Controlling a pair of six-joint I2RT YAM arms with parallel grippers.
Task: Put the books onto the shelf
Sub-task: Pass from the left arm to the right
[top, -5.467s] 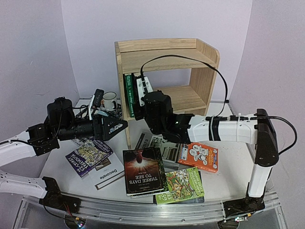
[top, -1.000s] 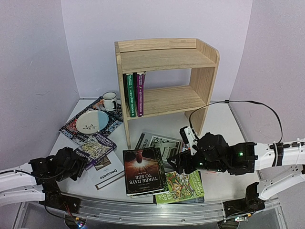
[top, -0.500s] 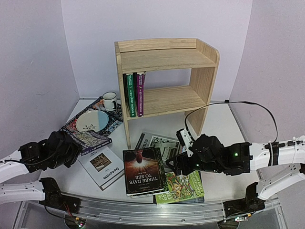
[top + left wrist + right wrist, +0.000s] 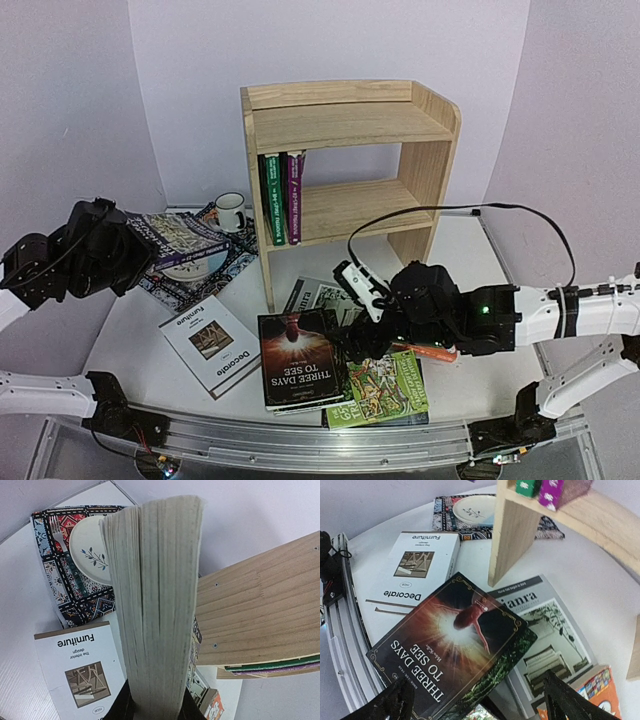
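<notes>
Your left gripper (image 4: 154, 709) was pinched on the bottom edge of a thick illustrated paperback (image 4: 155, 590). The page block ran straight away from the fingers, and the book was held in the air above the plate (image 4: 92, 547) and the patterned mat (image 4: 190, 290).

From there the pine shelf (image 4: 345, 110) lay to the right and a little farther back, with its left side panel (image 4: 260, 610) just beside the book. The lower tier (image 4: 365, 208) opens toward you, so I judge the book had to come round the front of that panel and be turned upright. It belonged beside the green and purple books (image 4: 280, 195) standing at the left end.

Your right gripper (image 4: 480, 702) was spread wide and held nothing. It hung low over the near corner of "Three Days to See" (image 4: 455, 645), which lay flat across the grey "ianra" book (image 4: 545, 630). The right arm was much the nearer to it. "Decorate" (image 4: 415, 565) lay flat to the left of it.
</notes>
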